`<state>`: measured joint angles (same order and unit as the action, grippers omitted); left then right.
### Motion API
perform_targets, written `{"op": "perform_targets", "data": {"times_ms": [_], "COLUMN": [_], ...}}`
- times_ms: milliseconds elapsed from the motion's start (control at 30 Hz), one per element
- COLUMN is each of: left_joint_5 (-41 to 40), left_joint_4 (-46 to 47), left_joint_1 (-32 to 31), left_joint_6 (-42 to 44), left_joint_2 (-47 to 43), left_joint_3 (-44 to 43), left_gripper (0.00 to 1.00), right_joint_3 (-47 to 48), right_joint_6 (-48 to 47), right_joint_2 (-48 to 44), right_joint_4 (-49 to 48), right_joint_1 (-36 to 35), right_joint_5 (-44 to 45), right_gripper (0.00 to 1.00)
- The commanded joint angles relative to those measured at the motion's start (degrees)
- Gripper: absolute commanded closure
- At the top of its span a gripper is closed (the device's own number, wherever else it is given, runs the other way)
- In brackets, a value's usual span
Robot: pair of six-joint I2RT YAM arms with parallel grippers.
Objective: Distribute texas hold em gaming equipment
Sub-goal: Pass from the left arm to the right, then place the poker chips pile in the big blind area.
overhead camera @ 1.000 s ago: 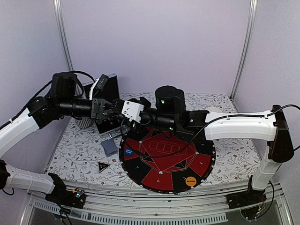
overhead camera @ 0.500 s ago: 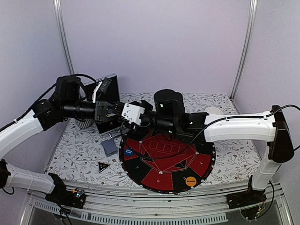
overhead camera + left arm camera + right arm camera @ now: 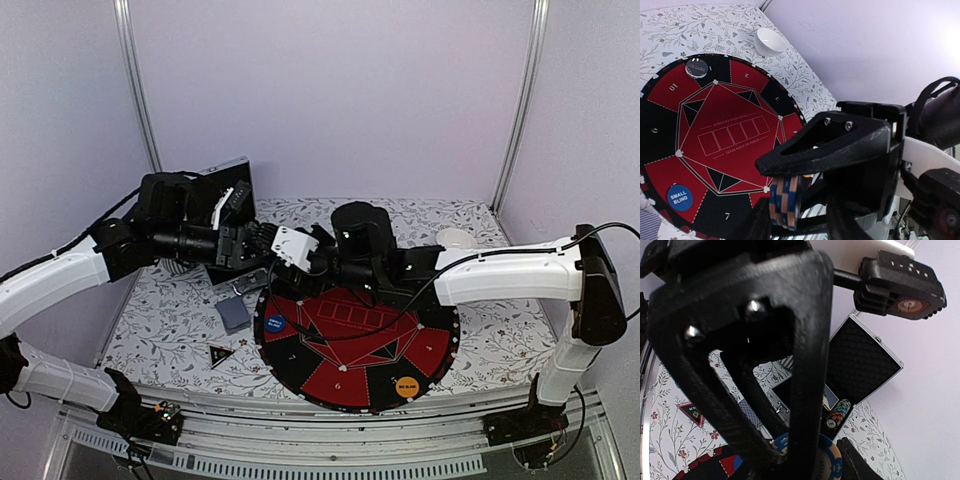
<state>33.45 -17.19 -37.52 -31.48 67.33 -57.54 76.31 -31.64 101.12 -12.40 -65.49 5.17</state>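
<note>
Where the arms meet, in the air between case (image 3: 860, 357) and mat (image 3: 340, 380): left hand (image 3: 252, 241) and right hand (image 3: 272, 240) tip to tip.
Case: silver-edged, open, lid raised, far left of the desk (image 3: 150, 320), partly hidden by the left arm.
Case chips (image 3: 838, 412): a short striped row lying inside the case.
Cards (image 3: 234, 314): grey-blue pack, flat on the desk, just left of the mat.
Marker (image 3: 220, 354): black triangle, flat on the desk, nearer than the cards.
Left hand: opening around a chip stack (image 3: 785, 200), blue and orange striped, held on edge, clear of the desk.
Right hand: a striped chip shows between its fingers (image 3: 805, 365); gripping it.
Blue button (image 3: 274, 323): on the mat, left rim.
Orange button (image 3: 406, 385): on the mat, near-right rim.
Bowl (image 3: 455, 238): white, on the desk, beyond the mat's far-right rim.
</note>
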Motion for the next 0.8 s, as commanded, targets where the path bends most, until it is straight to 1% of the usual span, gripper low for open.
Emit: {"op": "perform_targets", "data": {"times_ms": [0, 67, 167, 267, 333, 433, 533, 667, 767], "left_joint_5": [0.4, -0.7, -3.6, -8.3, -11.9, -16.2, -19.5, -24.8, -27.3], "left_joint_4": [2.3, 1.6, -1.3, -5.8, -9.0, -12.3, -14.2, -15.9, -15.5], "left_joint_1": [-0.5, -0.5, -0.1, 1.1, 2.5, 5.9, 9.6, 12.7, 13.4], "left_joint_6": [0.6, 1.2, 2.8, 6.0, 8.1, 10.6, 12.8, 15.0, 15.9], "left_joint_2": [-0.1, -0.3, -0.7, -1.1, -1.6, -2.5, -2.5, -1.7, -1.6], "left_joint_3": [0.0, -0.2, -1.1, -3.1, -4.5, -5.3, -4.7, -3.3, -1.7], "left_gripper": [0.52, 0.43, 0.26, 0.13, 0.07, 0.02, 0.02, 0.02, 0.02], "right_joint_3": [-0.3, -0.4, -0.5, -0.4, -1.2, -3.5, -4.8, -2.9, -1.9], "right_joint_6": [2.2, 3.1, 5.5, 9.5, 12.3, 16.5, 20.7, 27.0, 30.6], "right_joint_2": [-2.5, -2.9, -3.5, -4.1, -4.9, -6.7, -7.4, -4.3, -2.3], "right_joint_4": [1.1, 2.5, 6.2, 11.7, 15.0, 18.2, 21.4, 27.7, 30.3], "right_joint_1": [0.9, 1.2, 1.8, 2.8, 3.6, 4.5, 6.1, 7.6, 7.7], "right_joint_5": [-0.8, -1.1, -2.0, -2.3, -2.7, -3.7, -4.9, -3.1, -4.0], "right_gripper": [0.98, 0.98, 0.98, 0.98, 0.98, 0.98, 0.98, 0.98, 0.98]}}
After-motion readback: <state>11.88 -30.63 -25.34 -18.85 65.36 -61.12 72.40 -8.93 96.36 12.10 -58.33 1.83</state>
